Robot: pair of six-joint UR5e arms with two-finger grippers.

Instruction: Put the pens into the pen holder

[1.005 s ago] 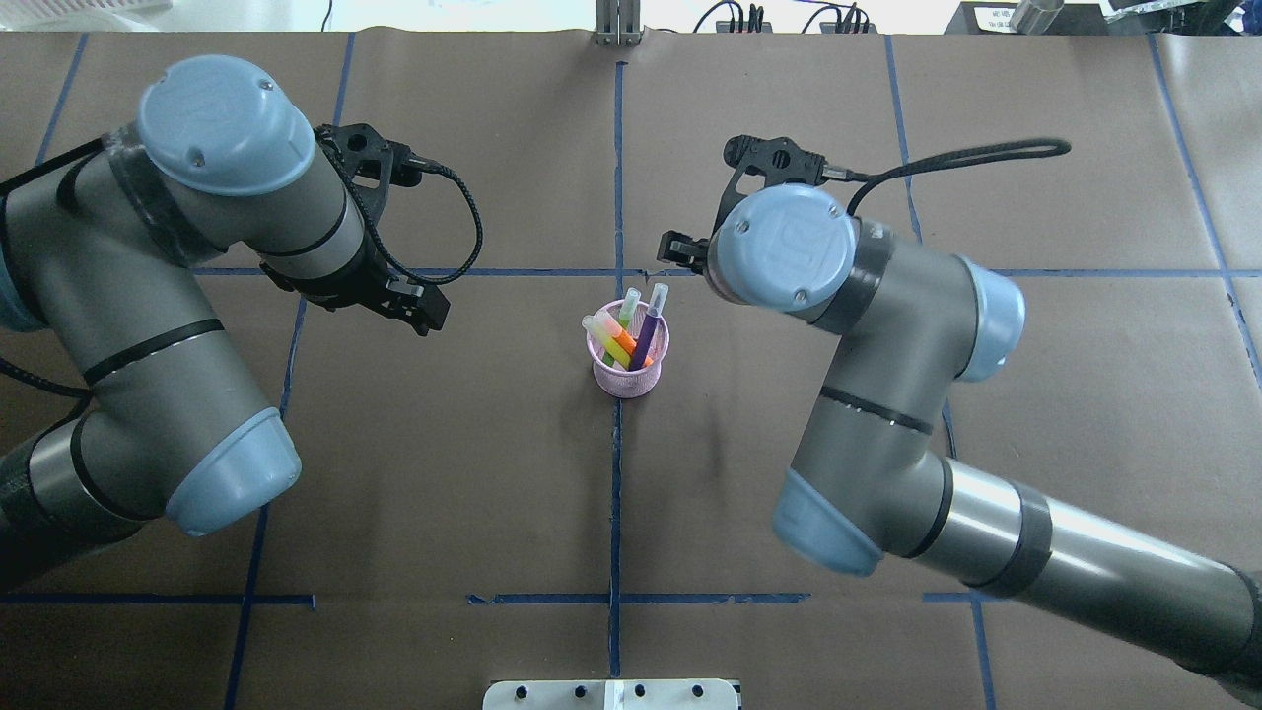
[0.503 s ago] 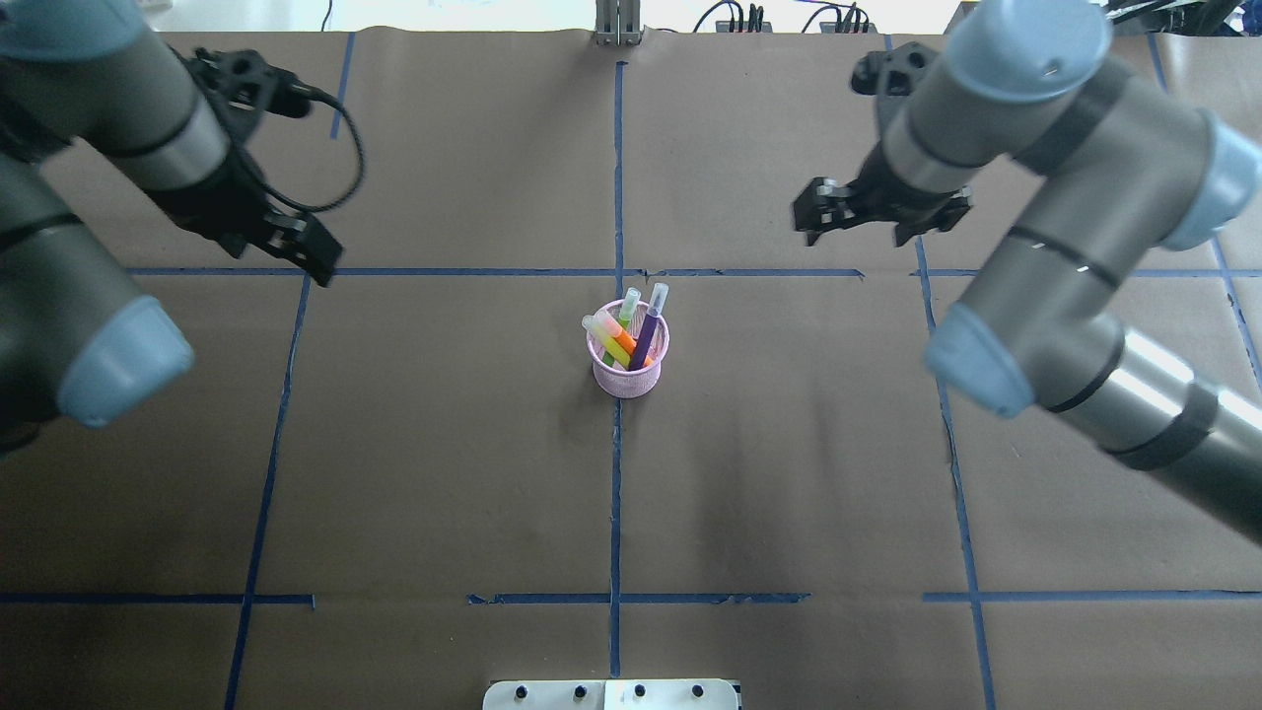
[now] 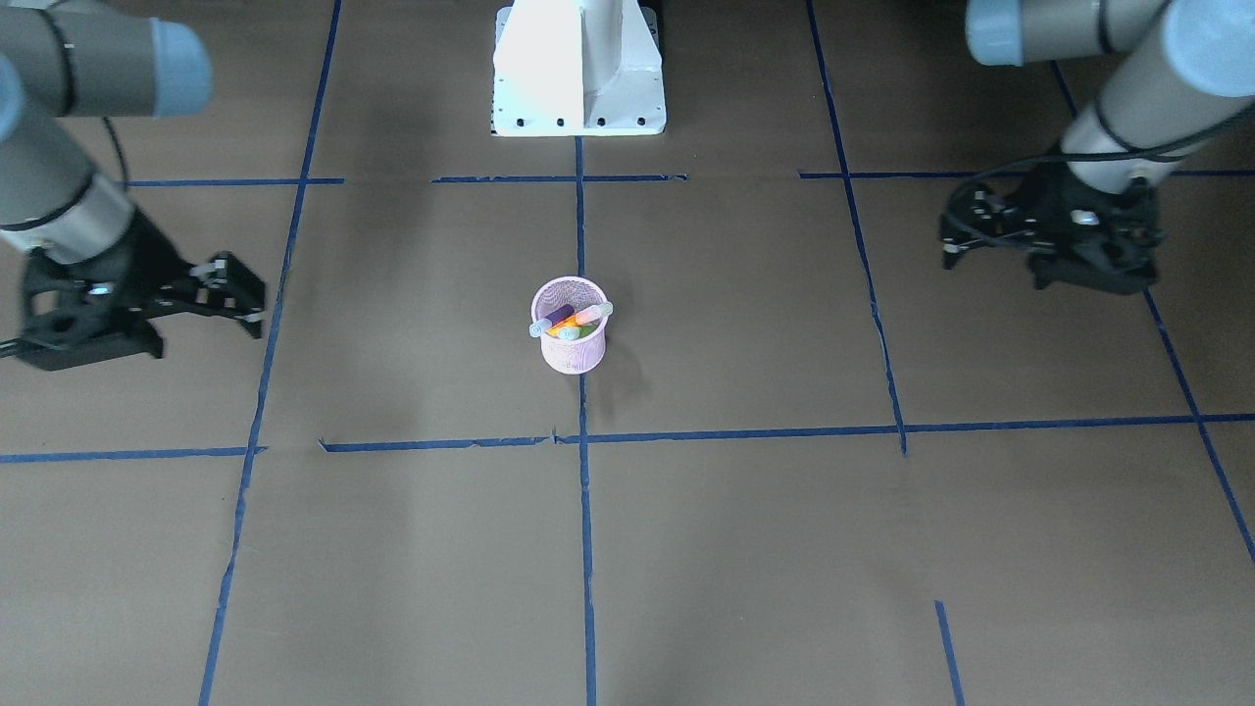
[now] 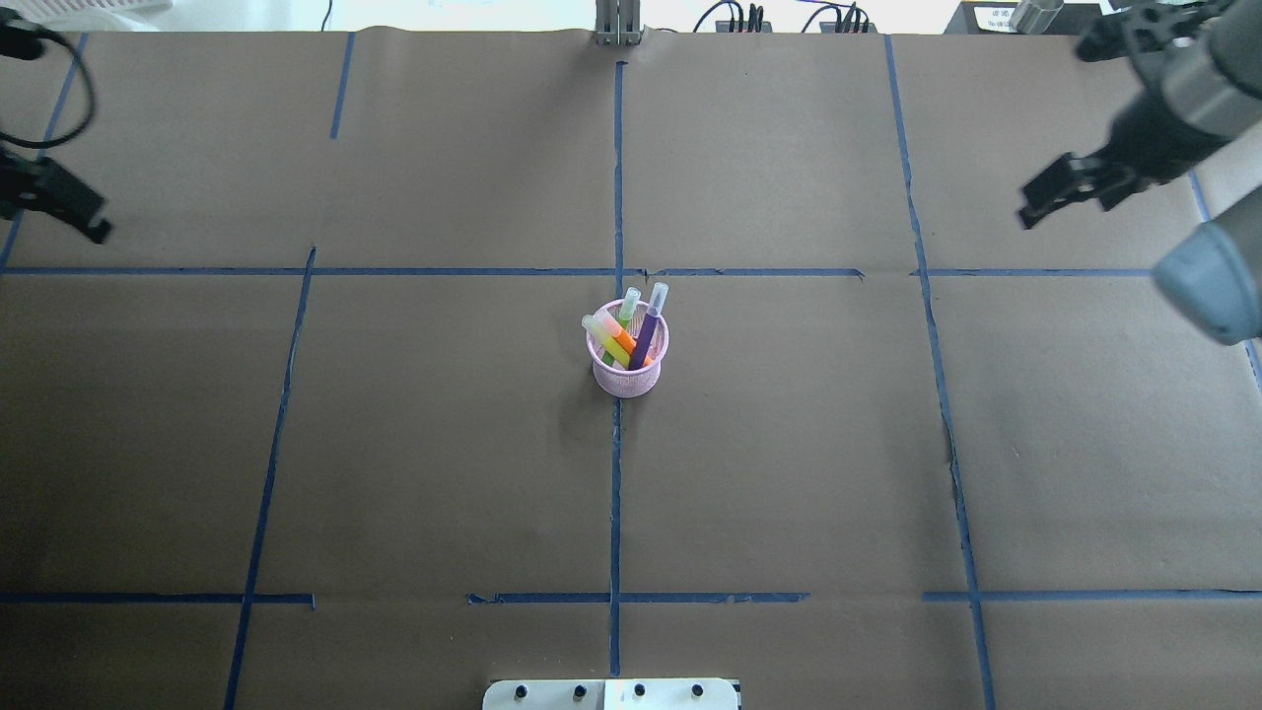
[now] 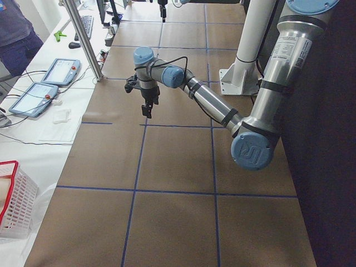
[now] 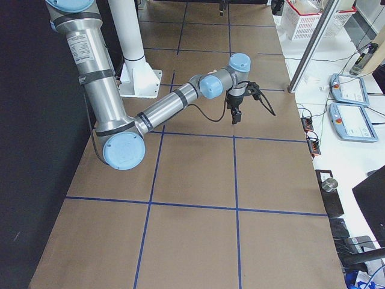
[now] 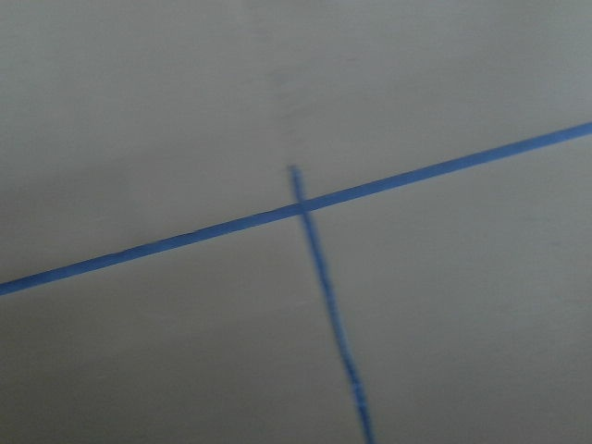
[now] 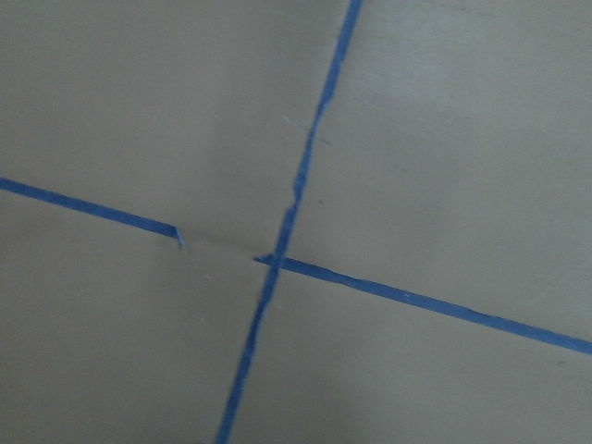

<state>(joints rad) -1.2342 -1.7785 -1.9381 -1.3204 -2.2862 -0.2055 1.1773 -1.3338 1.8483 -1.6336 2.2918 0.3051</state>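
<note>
Soft even light — perhaps motion blur

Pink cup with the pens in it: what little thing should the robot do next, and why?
Probably nothing more to pick up. The purple pen, orange pen and green pen all stand in the pink wire-mesh cup. The left gripper and right gripper look open, empty and far out to the sides. I'd just park both arms.

Nothing is reading clearly. The blue joint cap (image 5: 253, 151) on the near left arm is showing an embossed mark, possibly the UR logo. The left arm's white sticker (image 5: 289, 47) and the right arm's white sticker (image 6: 80, 45) are carrying print too small to read.
</note>
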